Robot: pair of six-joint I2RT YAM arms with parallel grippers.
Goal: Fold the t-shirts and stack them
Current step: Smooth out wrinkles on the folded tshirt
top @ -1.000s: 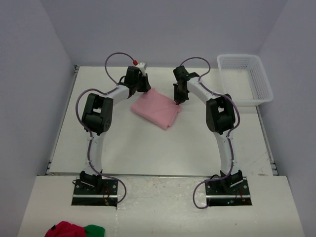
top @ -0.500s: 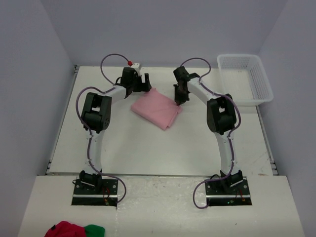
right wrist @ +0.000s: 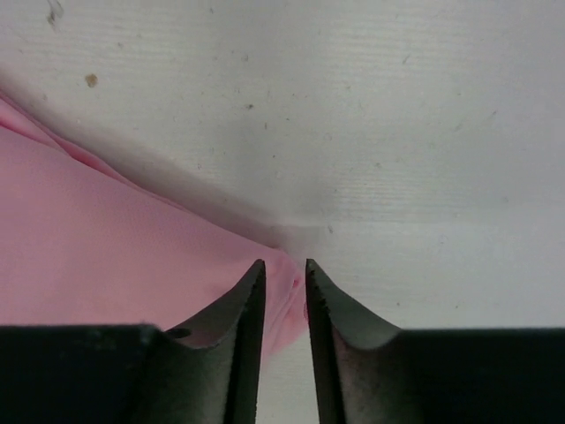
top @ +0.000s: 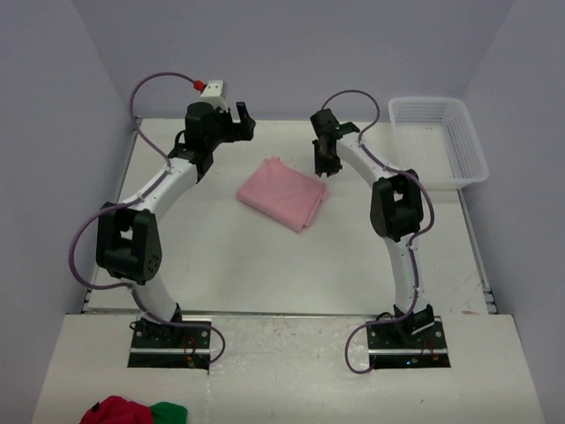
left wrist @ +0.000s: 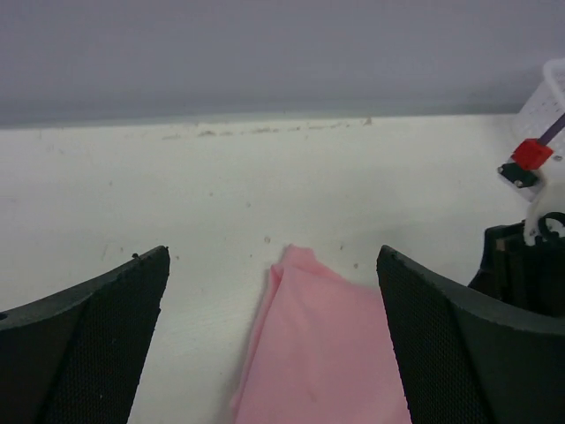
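1. At the near left corner, in front of the arm bases, lies a bundle of red and green cloth (top: 131, 412); what it is cannot be told.
2. The two arms are bolted side by side at the near edge of the pale counter (top: 265, 274); the left arm (top: 132, 247) leans out to the left and then reaches back; the right arm (top: 399, 221) rises straight towards the far side.
3. The t-shirt (top: 282, 194), plain light pink, lies folded into a rough rectangle in the far middle of the counter, between the two arms; it lies flat and is set on a slant, with one corner pointing to the far left; neither collar nor label shows.
4. The right tool (top: 323, 168) points down at the shirt's far right corner; in its own wrist view the right tool (right wrist: 284, 265) has its jaws a narrow slit apart; the pink corner of the t-shirt (right wrist: 106, 247) lies right at the tips and shows through the slit; the fingers (right wrist: 349, 336) do not appear to pinch any cloth.
5. The left tool (top: 240, 119) hangs above the counter beyond the shirt's far left corner, well clear of the cloth; in its wrist view the left tool (left wrist: 272, 256) stands wide open and empty; the pointed corner of the t-shirt (left wrist: 318, 353) shows below, between the two dark fingers (left wrist: 88, 344).
6. At the far right stands a white mesh basket (top: 468, 146), well apart from the shirt; plain grey walls close the scene behind.
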